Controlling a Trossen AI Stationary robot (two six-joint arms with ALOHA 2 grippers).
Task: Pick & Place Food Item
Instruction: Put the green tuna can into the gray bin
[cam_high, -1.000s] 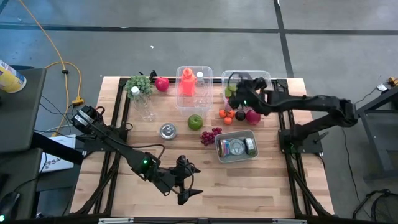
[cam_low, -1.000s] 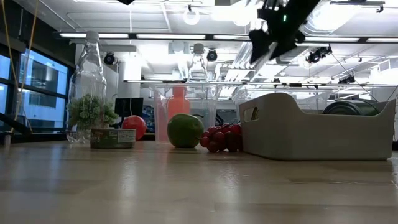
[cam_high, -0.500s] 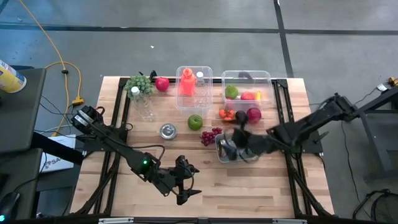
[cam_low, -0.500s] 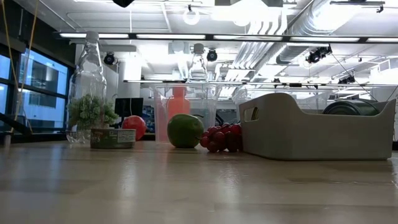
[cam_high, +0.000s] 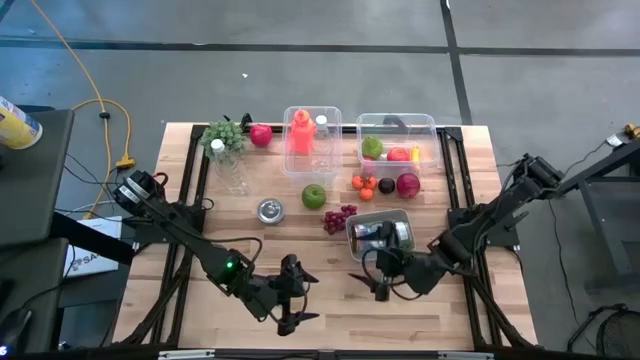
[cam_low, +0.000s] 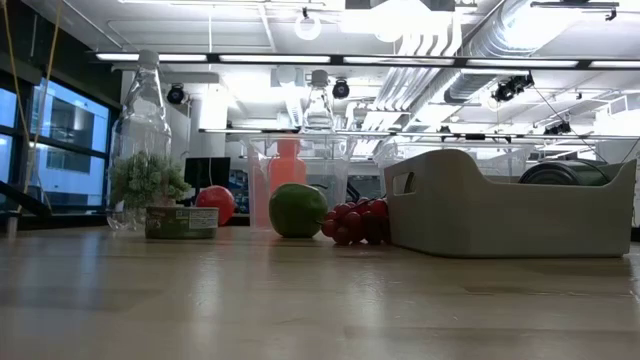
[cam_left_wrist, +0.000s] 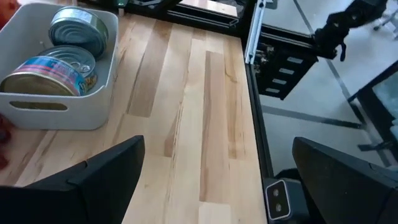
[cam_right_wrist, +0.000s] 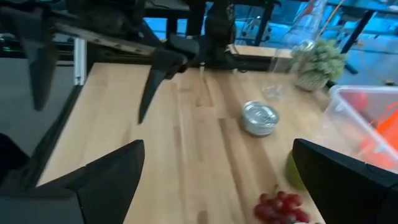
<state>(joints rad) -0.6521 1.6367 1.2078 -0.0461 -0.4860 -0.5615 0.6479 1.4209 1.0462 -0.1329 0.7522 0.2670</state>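
Sitting high over the desk (cam_high: 200, 300) near its 6 o'clock edge, both pincers are spread wide w/ nothing between the fingers: left pincer (cam_high: 298, 306) at approx 7 o'clock of the desk centre, right pincer (cam_high: 383, 283) at approx 5 o'clock, just beside the near wall of the white bin (cam_high: 352, 246). Bin holds three tins (cam_left_wrist: 79, 28), one w/ a blue label, another plain silver. Food items lie apart from both pincers: green apple (cam_high: 314, 196), round & glossy, near desk centre; dark red grapes (cam_high: 338, 217), a small loose bunch, touching or just beside the bin's 9 o'clock side; small orange fruits (cam_high: 364, 184) plus a magenta round fruit (cam_high: 407, 185) at 12 o'clock of the bin. Clear tub (cam_high: 428, 128) at the far edge, approx 1 o'clock, holds green & red pieces. Second clear tub (cam_high: 330, 112) at 12 o'clock has an orange-red bottle (cam_high: 300, 134). Red apple (cam_high: 261, 135) & leafy green plant sit at 11 o'clock, a lone tin (cam_high: 269, 210) at 9 o'clock of the green apple.
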